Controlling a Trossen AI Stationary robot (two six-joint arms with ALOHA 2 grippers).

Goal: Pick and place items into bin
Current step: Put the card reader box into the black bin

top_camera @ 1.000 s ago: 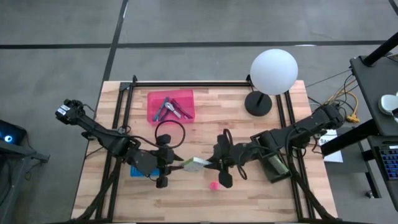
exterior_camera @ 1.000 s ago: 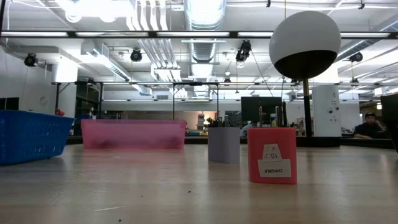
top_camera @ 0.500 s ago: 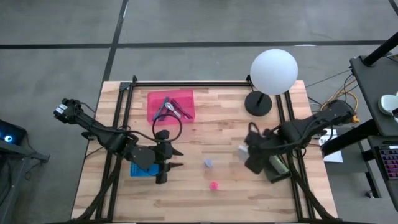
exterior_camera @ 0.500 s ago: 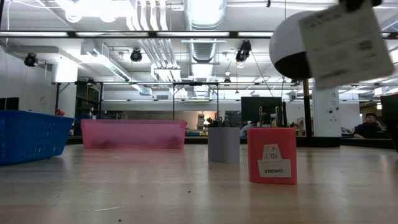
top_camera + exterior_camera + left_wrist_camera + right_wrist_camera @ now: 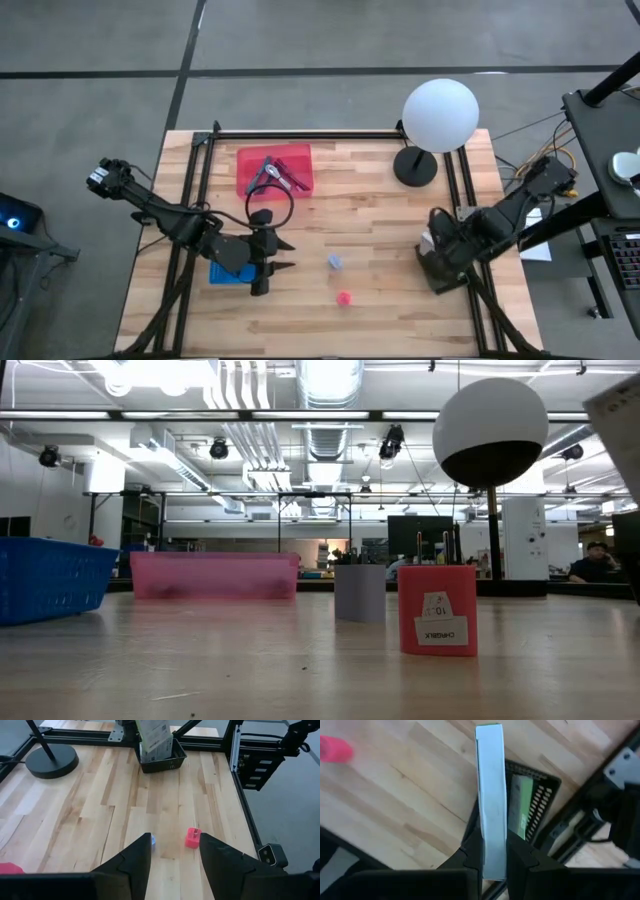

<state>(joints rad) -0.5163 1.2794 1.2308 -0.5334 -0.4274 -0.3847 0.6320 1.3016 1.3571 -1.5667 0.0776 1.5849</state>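
Observation:
My right gripper (image 5: 490,856) is at the table's right side, shut on a flat white box (image 5: 490,790) over a black mesh bin (image 5: 441,273). The left wrist view shows the white box (image 5: 156,739) held upright above the bin (image 5: 161,761). My left gripper (image 5: 172,845) is open and holds nothing; it hovers left of centre (image 5: 277,256), beside a blue bin (image 5: 222,273). A small pink block (image 5: 344,297) and a lavender block (image 5: 334,262) stand on the wood between the arms. Several pen-like sticks and a silver tool lie in a pink tray (image 5: 252,172). My right gripper pinches the white box between its two fingers across the thin sides, at one end (image 5: 490,851). The fingers (image 5: 519,862) point almost straight down from above. The box stands edge-on and upright; its far end (image 5: 159,756) is still above the black bin.
A white globe lamp (image 5: 440,115) stands on a black base (image 5: 415,167) near the far right corner. A black cable ring (image 5: 271,211) lies in front of the pink tray. Something green (image 5: 521,805) sits in the black bin. Black frame rails run along both sides.
My right gripper has carried the white box from the table's middle, where it stood close to the left gripper, toward the right edge and over the black bin. The box has turned upright and is still held above the bin. The lavender block now shows where the box was.

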